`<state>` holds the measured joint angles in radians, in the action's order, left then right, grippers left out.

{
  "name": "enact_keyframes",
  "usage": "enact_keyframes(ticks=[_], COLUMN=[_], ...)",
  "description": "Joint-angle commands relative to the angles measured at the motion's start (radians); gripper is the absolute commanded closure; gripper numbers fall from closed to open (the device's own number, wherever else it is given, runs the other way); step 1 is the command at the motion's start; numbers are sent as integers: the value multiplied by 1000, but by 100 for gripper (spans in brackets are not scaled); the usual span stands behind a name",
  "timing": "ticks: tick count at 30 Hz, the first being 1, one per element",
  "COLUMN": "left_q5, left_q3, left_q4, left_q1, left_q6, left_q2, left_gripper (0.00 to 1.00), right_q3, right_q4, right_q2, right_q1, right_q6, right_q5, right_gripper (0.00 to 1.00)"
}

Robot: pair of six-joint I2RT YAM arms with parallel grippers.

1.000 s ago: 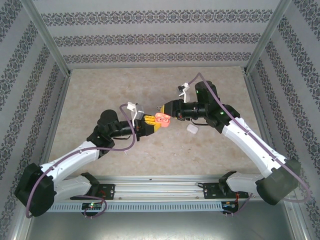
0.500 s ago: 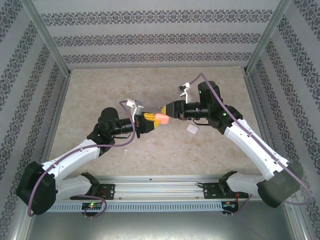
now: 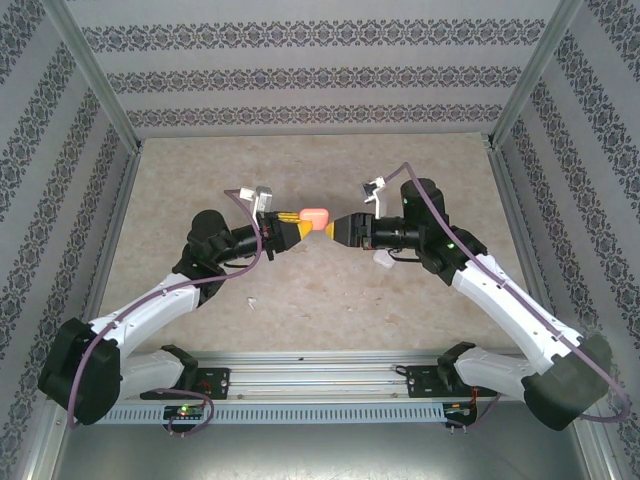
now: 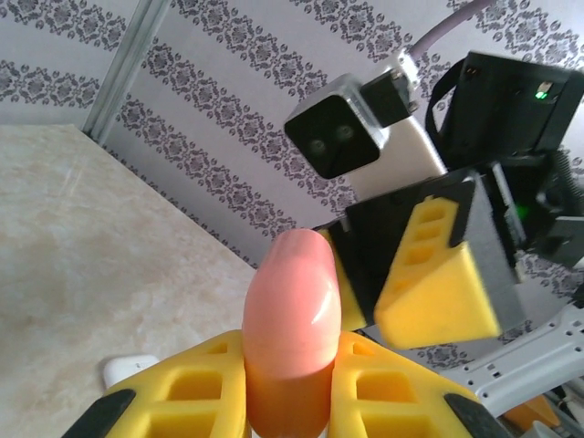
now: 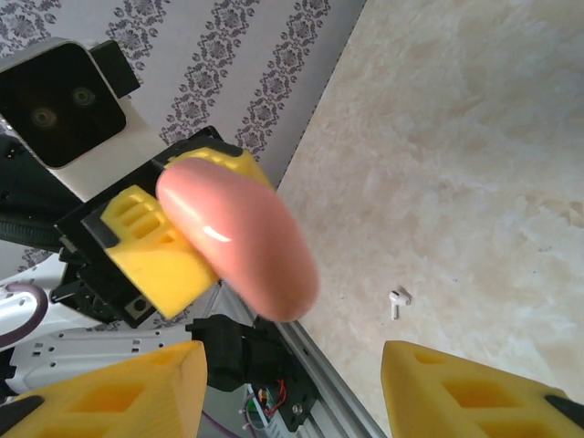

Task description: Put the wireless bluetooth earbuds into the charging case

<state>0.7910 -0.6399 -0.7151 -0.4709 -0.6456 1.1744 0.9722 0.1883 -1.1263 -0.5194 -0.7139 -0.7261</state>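
The coral-pink charging case (image 3: 315, 217) is held above the table's middle with its lid shut, and my left gripper (image 3: 296, 226) is shut on its lower half. In the left wrist view the case (image 4: 290, 310) stands upright between the yellow fingers (image 4: 392, 401). My right gripper (image 3: 340, 228) faces it from the right, open and just clear of the case (image 5: 242, 237). Nothing lies between the right gripper's (image 5: 292, 365) fingers. One white earbud (image 5: 397, 299) lies on the table; the top view shows this earbud (image 3: 252, 301) near the left arm.
A white charging case (image 3: 384, 258) rests on the table under the right arm, and it also shows low in the left wrist view as the white case (image 4: 128, 370). Patterned walls enclose the marbled tabletop (image 3: 200, 180). A metal rail (image 3: 320, 365) runs along the near edge.
My right gripper has opened and come off the coral case. The left gripper has shifted slightly toward the far side, and has carried the case with it.
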Motion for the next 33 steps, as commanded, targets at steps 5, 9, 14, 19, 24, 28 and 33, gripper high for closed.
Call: enact_keyframes(ticks=[5, 9, 14, 19, 24, 28, 33], left_q5=[71, 88, 92, 85, 63, 43, 6], left_q3=[-20, -20, -27, -21, -22, -24, -19], left_q4=[-152, -201, -209, -193, -75, 31, 136], left_q1=[9, 9, 15, 28, 38, 45, 59], left_q6=[-118, -159, -178, -153, -59, 16, 86], left_q2=[36, 59, 70, 67, 27, -11, -54], left_gripper=[100, 100, 100, 89, 64, 48, 32], right_q3=[-11, -2, -1, -7, -10, -6, 3], right_q4=[-189, -219, -250, -251, -267, -301, -334], right_q2=[-37, -64, -95, -102, -124, -161, -208], right_q1=[-4, -4, -12, -12, -4, -4, -2], right_q6=[-59, -70, -86, -88, -106, -133, -161], right_q5=[-21, -33, -65, -47, -9, -4, 15], right_gripper=[49, 57, 74, 81, 84, 84, 85])
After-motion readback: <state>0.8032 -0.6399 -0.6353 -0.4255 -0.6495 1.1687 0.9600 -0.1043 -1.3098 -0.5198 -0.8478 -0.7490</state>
